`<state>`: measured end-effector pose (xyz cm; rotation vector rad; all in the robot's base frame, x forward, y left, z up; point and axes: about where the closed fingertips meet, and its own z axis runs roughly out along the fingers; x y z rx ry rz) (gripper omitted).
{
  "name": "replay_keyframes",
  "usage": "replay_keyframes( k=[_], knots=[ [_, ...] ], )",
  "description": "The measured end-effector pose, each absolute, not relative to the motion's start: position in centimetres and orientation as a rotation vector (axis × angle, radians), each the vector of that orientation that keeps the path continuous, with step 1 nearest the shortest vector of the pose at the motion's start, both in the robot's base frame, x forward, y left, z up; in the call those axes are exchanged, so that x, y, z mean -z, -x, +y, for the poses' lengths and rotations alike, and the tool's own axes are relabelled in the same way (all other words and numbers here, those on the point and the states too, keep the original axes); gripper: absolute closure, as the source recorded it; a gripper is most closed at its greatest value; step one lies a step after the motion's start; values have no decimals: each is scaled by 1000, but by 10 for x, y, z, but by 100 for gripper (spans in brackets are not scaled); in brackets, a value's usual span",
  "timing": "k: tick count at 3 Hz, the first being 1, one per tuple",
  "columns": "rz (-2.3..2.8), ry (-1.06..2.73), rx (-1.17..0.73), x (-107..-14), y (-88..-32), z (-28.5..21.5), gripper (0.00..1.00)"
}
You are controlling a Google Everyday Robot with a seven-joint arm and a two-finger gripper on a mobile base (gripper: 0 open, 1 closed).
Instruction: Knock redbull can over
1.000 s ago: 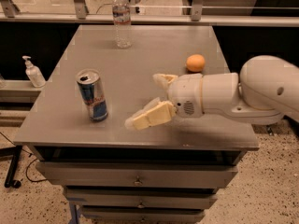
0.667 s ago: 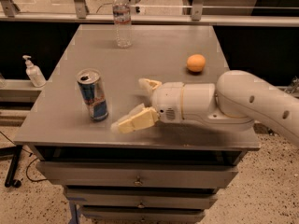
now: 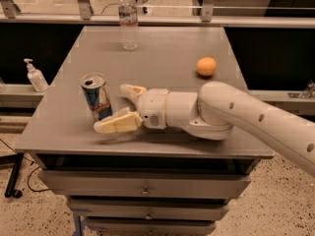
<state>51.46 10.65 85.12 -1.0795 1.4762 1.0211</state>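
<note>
Redbull can (image 3: 96,98) stands upright on the grey tabletop (image 3: 172,48), toward the front left: slim, with blue and silver panels, a red mark on its side and a silver top with a dark opening. Just right of the can, the white gripper (image 3: 111,107) lies low with its jaws spread, one yellowish finger beside the can's upper right and the other crossing in front of its base. Well behind the can stands a clear water bottle (image 3: 129,18), and back to the can's right lies an orange (image 3: 206,66).

Cream pincer (image 3: 111,107) beside blue-and-silver redbull can (image 3: 94,96) on grey table (image 3: 172,43).
</note>
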Motion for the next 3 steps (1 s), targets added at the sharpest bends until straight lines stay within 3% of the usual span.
replay_keyframes(
  k=[3],
  knots=[
    [1445, 1098, -982, -878, -534, 111, 87]
  ],
)
